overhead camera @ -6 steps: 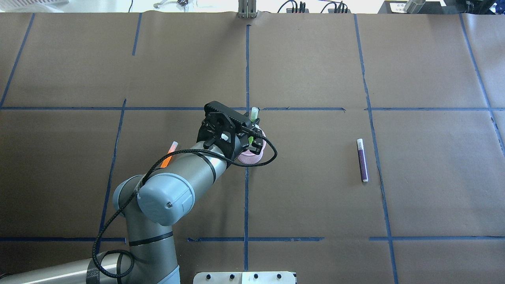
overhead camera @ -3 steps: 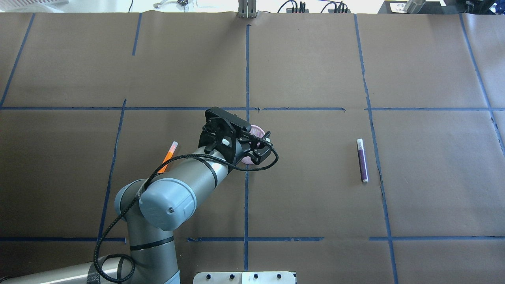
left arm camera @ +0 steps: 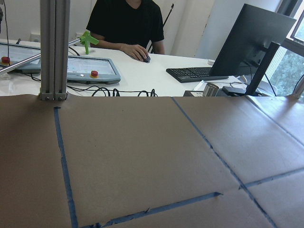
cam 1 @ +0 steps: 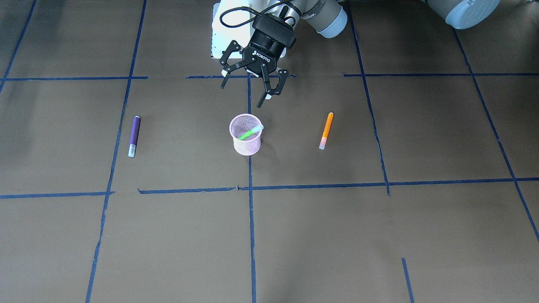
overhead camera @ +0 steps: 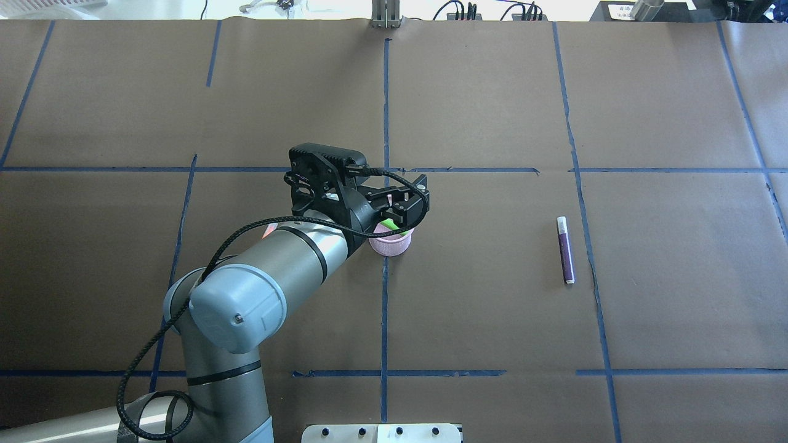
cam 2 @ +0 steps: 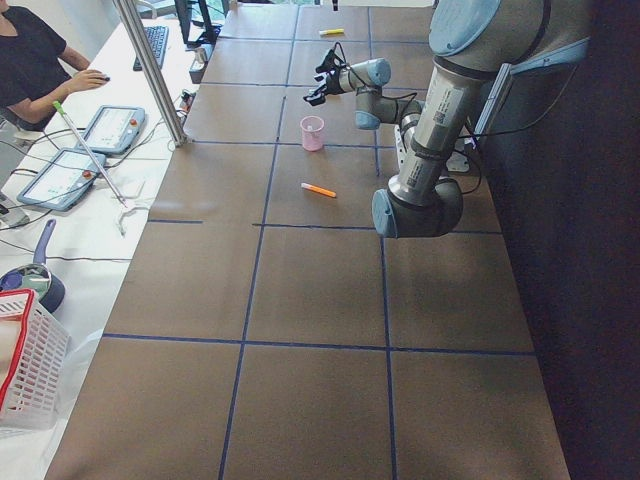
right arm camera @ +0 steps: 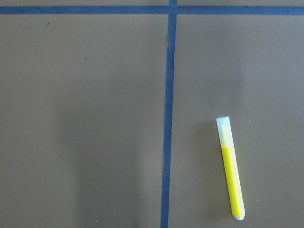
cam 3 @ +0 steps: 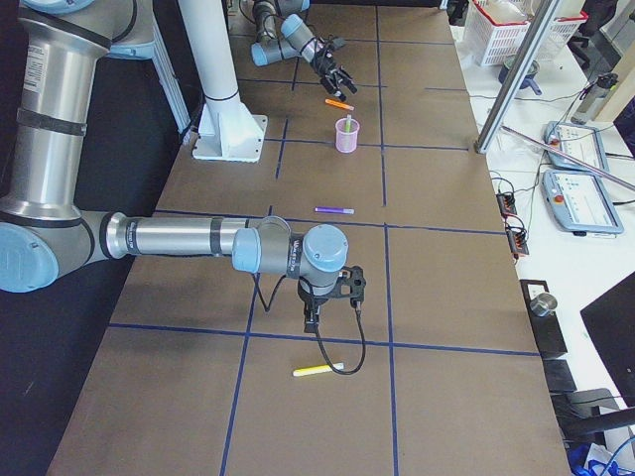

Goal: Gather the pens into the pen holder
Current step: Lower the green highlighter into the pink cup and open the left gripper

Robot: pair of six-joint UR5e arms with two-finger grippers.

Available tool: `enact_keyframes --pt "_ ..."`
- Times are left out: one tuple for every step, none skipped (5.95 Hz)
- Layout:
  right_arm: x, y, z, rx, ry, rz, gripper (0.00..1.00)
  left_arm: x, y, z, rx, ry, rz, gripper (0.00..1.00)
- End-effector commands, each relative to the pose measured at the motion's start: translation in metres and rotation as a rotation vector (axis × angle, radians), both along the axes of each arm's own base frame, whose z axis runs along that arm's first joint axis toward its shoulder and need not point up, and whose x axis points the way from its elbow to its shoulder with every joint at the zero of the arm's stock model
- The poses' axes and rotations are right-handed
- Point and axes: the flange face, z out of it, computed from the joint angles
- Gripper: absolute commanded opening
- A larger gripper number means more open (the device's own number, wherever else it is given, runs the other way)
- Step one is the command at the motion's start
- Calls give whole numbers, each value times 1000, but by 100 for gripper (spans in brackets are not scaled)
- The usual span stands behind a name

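Pink pen holder (cam 1: pixel 246 147) stands upright mid-surface, a green pen (cam 1: pixel 248 133) leaning inside. The orange pen (cam 1: pixel 326 130), purple pen (cam 1: pixel 134 135) and yellow pen (right arm camera: pixel 230 175) lie flat, apart from it. We see the left gripper (cam 1: pixel 246 88) hovering near the holder, jaws spread and empty, and judge the next move a reach for the orange pen; of the right gripper (cam 3: pixel 332 297), near the yellow pen, we cannot tell the jaws. Brown-paper surface (cam 1: pixel 379 235), blue tape grid (cam 1: pixel 251 235); a person (left arm camera: pixel 126 21) sits at a desk (left arm camera: pixel 156 78) beyond.

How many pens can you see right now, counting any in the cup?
4. The green pen leans inside the pen holder; the orange pen and purple pen lie either side of it; the yellow pen lies far off by the right arm. None seems hidden.
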Motion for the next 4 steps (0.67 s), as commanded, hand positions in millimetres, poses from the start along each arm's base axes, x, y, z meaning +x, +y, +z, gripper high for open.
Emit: enact_keyframes --pt "-37 -43 13 4 94 -51 94 -10 -8 11 -38 18 -17 100" --pt "-40 -54 46 -50 92 -68 98 -10 -9 20 -46 7 -19 100" --pt "-43 -60 56 -65 69 -64 100 -9 -9 23 -51 -2 -19 100" --pt "-42 -58 59 -78 79 -54 100 -8 -8 23 -52 -3 -18 100"
